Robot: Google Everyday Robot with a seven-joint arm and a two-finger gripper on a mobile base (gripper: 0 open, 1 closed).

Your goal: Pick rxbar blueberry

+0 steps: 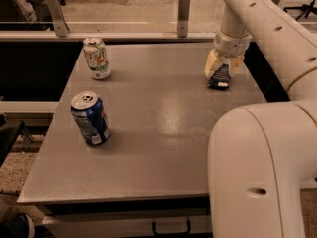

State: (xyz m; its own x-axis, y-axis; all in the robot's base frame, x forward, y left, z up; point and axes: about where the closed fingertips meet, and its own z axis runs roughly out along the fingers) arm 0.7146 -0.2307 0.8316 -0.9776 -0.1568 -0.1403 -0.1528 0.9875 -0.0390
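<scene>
Far left, toward the back edge of the grey table (pixel 163 133): a white-and-green can (pixel 96 58), upright and not part of my job. In front of it, nearer the left edge: a blue soda can (pixel 90 119), also upright, well apart from the first and likewise to be left alone. Centre: bare tabletop. Right, near the back corner: the gripper (pixel 224 69) hangs from the white arm (pixel 257 19), pointing down at the surface. Its cream fingers (pixel 212 63) stand on either side of the rxbar blueberry (pixel 219 78), and I read them as still closing on it. The dark wrapper sits tilted between them, its lower end at or just above the table over a small shadow; I cannot tell which. As I judge it, the reach is done but the grasp is not. What remains is to finish closing, then a clean lift clear of the table, with the thin wrapper possibly slipping as it rises.
</scene>
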